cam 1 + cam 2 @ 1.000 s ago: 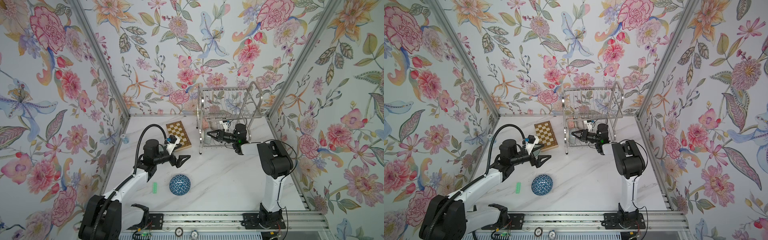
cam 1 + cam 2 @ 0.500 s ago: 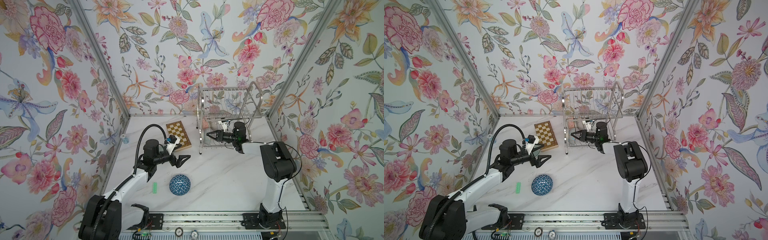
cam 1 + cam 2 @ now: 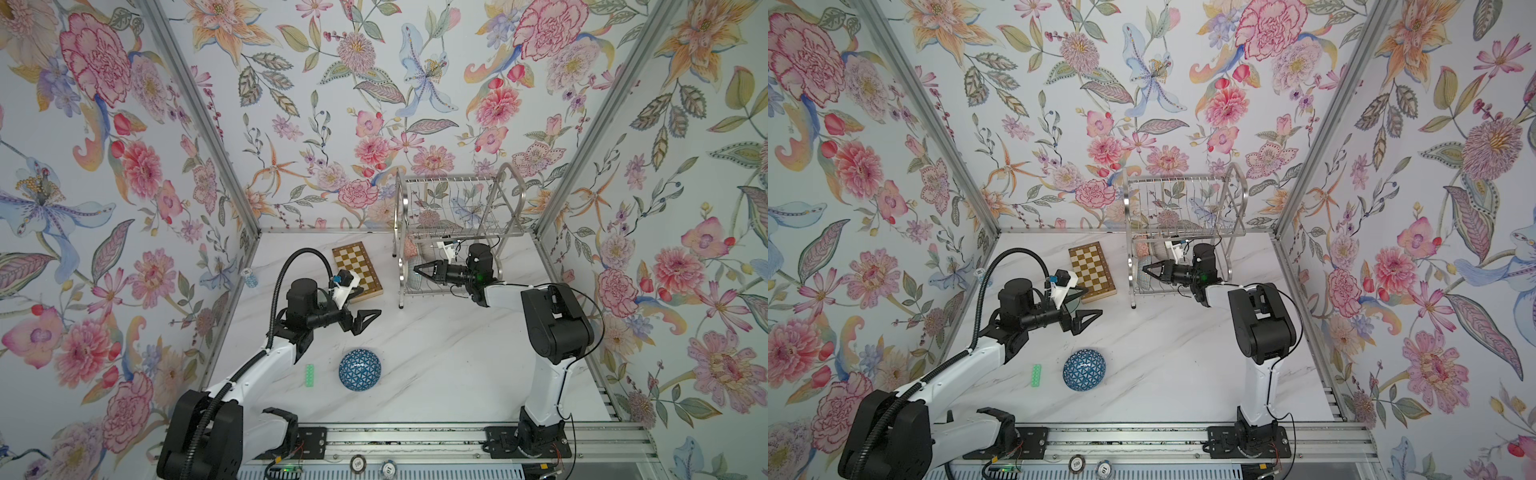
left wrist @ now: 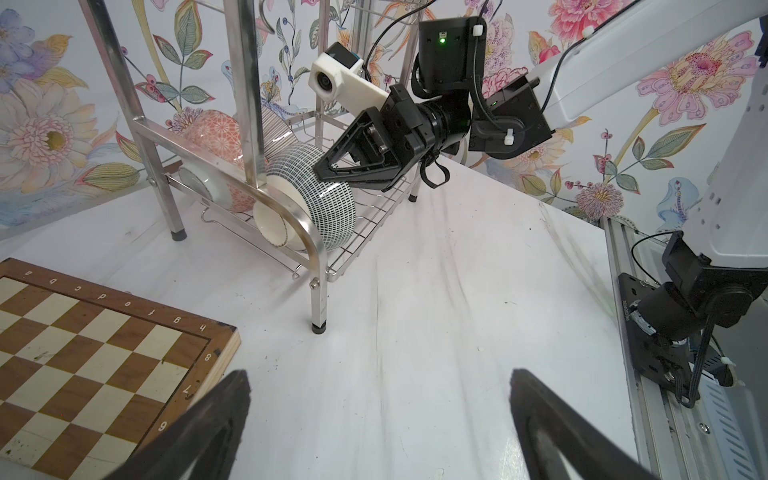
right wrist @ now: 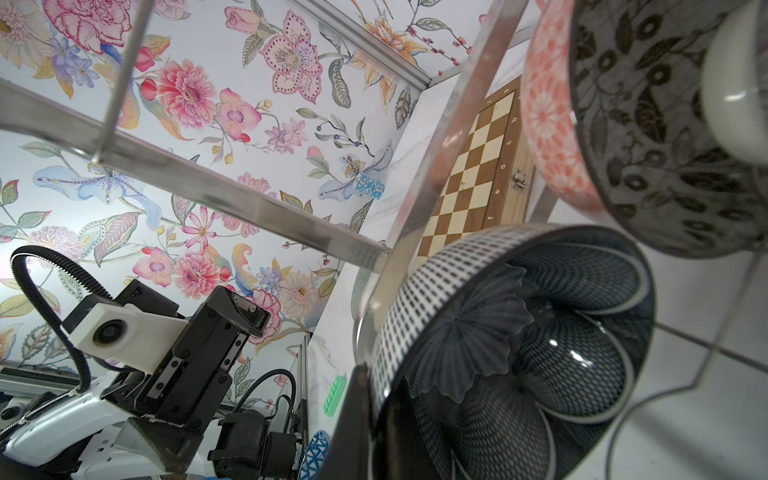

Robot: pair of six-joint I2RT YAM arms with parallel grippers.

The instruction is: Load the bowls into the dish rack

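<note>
Bowls were seen in two places. Three were stood on edge in the lower tier of the shiny two-tier stainless-steel wire dish rack (image 3: pixel 400 232) (image 3: pixel 1127 224) (image 4: pixel 245 104) (image 5: pixel 232 195), which was set at the back right of the white marble-patterned tabletop (image 3: pixel 436 353) (image 3: pixel 1163 353). Among them were counted a round red-latticed bowl (image 4: pixel 216 137) (image 5: pixel 548 124), a striped bowl (image 5: pixel 648 145) beside it, and a black-and-white dashed bowl (image 4: pixel 328 208) (image 5: pixel 519 353) nearest the rack's left end.

The right gripper (image 3: pixel 417 269) (image 3: pixel 1145 269) (image 4: pixel 322 171) was extended into that tier from the right. It was clenched on the rim of the black-and-white dashed bowl, as was shown in both wrist views.

The fourth, a round blue triangle-patterned bowl (image 3: pixel 360 370) (image 3: pixel 1084 370), was seen upside down on the tabletop near the front, well apart from the dish rack.

The left gripper (image 3: pixel 368 318) (image 3: pixel 1090 318) (image 4: pixel 380 415) was held above the tabletop, between that bowl and a flat brown-and-white wooden chessboard (image 3: pixel 357 270) (image 3: pixel 1092 270) (image 4: pixel 83 353) (image 5: pixel 478 166). Its jaws were spread wide, and nothing was held between them. The chessboard was laid just left of the dish rack. A small green plastic block (image 3: pixel 309 375) (image 3: pixel 1036 375) (image 5: pixel 334 395) was seen just left of the blue triangle-patterned bowl.
</note>
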